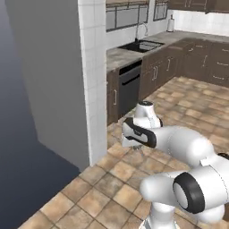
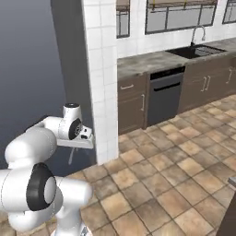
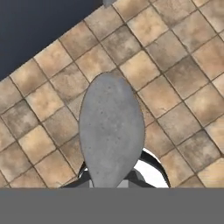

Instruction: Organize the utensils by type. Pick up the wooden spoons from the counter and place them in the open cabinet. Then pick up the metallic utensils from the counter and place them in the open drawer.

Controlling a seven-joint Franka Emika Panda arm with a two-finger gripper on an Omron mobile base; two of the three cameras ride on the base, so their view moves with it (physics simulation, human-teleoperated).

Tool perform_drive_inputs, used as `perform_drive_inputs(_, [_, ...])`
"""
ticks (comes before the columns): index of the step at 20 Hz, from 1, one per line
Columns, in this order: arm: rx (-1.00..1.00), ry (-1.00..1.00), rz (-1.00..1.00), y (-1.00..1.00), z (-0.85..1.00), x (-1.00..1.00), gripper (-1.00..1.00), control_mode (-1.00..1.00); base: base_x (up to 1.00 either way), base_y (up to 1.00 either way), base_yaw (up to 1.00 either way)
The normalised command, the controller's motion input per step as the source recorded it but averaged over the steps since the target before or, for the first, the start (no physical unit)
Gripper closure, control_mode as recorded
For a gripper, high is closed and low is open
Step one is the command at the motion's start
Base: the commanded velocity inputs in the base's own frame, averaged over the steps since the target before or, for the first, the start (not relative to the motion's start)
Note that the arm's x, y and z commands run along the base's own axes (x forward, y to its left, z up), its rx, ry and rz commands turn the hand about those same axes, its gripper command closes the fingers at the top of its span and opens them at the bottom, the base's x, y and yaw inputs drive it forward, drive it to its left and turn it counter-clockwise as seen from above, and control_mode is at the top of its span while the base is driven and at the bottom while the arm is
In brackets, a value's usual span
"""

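Since the grey bowl of the metal spoon [image 3: 111,131] rises straight up from the bottom of the hand view, with brown floor tiles [image 3: 183,65] behind it, I judge that the fingers [image 2: 71,152] are clamped together on its thin handle and point down at the floor. In the right base view a slim pale grey sliver hangs just under the wrist, beside the white tiled pillar [image 2: 103,69]; I cannot tell there where finger ends and spoon begins.

Held by the handle with the bowl hanging free below, the spoon is in a carrying grip: light, stiff, and unlikely to swing, though so narrow a handle could twist between the pads if the arm jolts.

Well apart from the arm, the desk [image 2: 147,61] runs along the far wall with the sink [image 2: 193,50] set into it and a dark dishwasher front [image 2: 166,97] below. No wooden spoons can be made out on it from here.

As this is one of the metallic utensils, its proper home is the open drawer, so the step in hand looks like transport towards it. Low carriage over open floor suits a drawer, which sits below desk height.
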Motion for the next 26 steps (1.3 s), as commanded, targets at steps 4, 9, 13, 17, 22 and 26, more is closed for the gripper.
perform_drive_inputs(4, [0.00,0.00,0.00,0.00,0.00,0.00,1.00,1.00,0.08,0.00,-1.00])
perform_drive_inputs(9, [0.00,0.00,0.00,0.00,0.00,0.00,1.00,1.00,0.89,0.18,-0.39])
perform_drive_inputs(13, [0.00,0.00,0.00,0.00,0.00,0.00,1.00,1.00,1.00,0.20,-0.24])
perform_drive_inputs(17, [0.00,0.00,0.00,0.00,0.00,0.00,1.00,1.00,1.00,0.31,-0.24])
perform_drive_inputs(22, [0.00,0.00,0.00,0.00,0.00,0.00,1.00,1.00,1.00,0.32,-0.22])
perform_drive_inputs(26, [0.00,0.00,0.00,0.00,0.00,0.00,1.00,1.00,1.00,0.42,-0.27])
